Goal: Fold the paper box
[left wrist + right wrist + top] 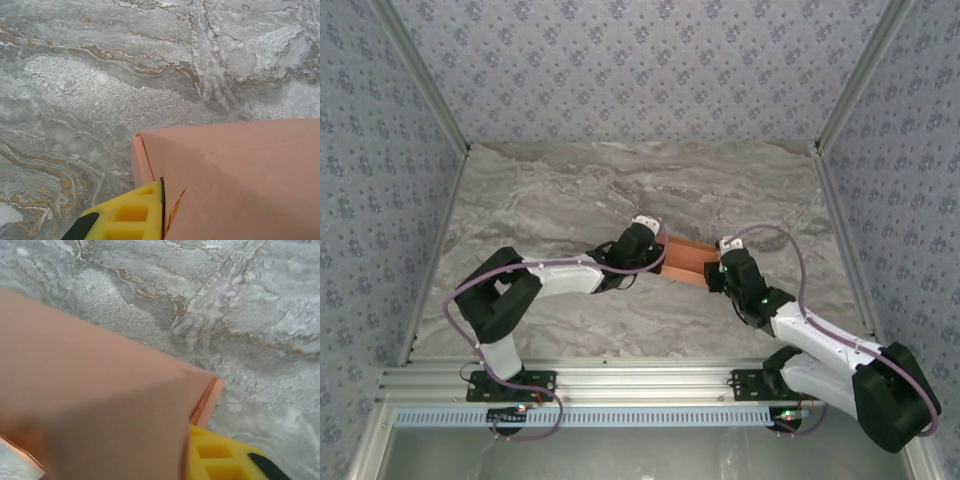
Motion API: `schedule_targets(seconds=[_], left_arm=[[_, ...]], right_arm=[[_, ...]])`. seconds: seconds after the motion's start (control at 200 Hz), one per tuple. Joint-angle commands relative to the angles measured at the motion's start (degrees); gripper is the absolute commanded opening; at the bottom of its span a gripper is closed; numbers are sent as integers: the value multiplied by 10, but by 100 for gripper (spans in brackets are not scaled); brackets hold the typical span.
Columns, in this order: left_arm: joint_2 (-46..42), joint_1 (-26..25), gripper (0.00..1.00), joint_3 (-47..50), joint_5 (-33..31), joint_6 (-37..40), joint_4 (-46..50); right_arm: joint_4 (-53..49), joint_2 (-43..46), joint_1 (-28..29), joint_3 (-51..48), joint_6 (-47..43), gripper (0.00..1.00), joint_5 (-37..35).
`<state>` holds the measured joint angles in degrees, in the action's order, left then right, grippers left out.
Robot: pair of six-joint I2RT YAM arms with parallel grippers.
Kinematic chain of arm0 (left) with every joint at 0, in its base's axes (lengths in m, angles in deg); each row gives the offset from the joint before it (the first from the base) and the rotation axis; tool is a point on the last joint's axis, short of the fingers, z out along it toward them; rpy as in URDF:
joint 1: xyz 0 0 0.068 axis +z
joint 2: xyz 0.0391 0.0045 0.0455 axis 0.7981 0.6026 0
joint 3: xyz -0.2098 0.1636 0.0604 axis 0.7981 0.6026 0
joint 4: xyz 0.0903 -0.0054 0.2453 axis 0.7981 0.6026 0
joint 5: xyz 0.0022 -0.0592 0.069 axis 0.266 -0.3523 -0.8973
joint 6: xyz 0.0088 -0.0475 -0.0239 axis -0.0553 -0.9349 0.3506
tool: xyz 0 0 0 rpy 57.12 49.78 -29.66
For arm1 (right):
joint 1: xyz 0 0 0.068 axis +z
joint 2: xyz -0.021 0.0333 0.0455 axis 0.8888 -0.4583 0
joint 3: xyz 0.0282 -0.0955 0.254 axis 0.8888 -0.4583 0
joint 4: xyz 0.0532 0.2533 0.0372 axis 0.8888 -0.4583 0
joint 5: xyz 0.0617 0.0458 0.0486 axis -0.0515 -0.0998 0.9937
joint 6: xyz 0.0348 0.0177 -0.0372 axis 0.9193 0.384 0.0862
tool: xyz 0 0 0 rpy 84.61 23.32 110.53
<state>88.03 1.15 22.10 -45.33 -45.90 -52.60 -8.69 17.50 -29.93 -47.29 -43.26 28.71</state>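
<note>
Since the marbled table [570, 190] carries the paper box [688, 260] near its middle, a little to the right and between our two arms, we judge the step in hand to be raising its walls and holding them square. The box lies slanted, its left end farther and its right end nearer. Our left gripper [658, 255] is at the left end and our right gripper [718, 275] at the right end. From the left wrist we see one yellow finger [132, 215] flat against a cardboard wall at a corner of the box [240, 175]. Its mate is hidden, but the jaws are together and we take them to be pinching that wall. From the right wrist a yellow finger [220, 460] sits just beside the box's edge [100, 405], its partner under the salmon sheet, so we cannot tell whether that hand is apart or clamped. We would keep the left pinch firm as an anchor and press along the crease, since thin card probably buckles. Around us, the papered walls [620, 60] stand well apart and the aluminium rail [640, 380] lies near. Only our own close-set wrists and a looping cable [790, 250] seem likely to hinder us.
</note>
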Motion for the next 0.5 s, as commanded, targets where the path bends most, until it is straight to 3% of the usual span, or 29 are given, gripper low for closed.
schedule_targets(seconds=[0.0, 0.13, 0.35, 0.495], left_arm=[[1, -6, 8, 18, -50, 33, 28], [8, -2, 9, 2, -114, 56, 55], [37, 2, 10, -14, -139, 55, 49], [47, 5, 10, -8, -150, 54, 25]], right_arm=[[-22, 38, 4, 5, 28, 35, 15], [-33, 85, 3, 18, 49, 45, 42], [-36, 152, 3, 1, 151, 48, 46], [-99, 178, -19, 23, 234, 62, 13]])
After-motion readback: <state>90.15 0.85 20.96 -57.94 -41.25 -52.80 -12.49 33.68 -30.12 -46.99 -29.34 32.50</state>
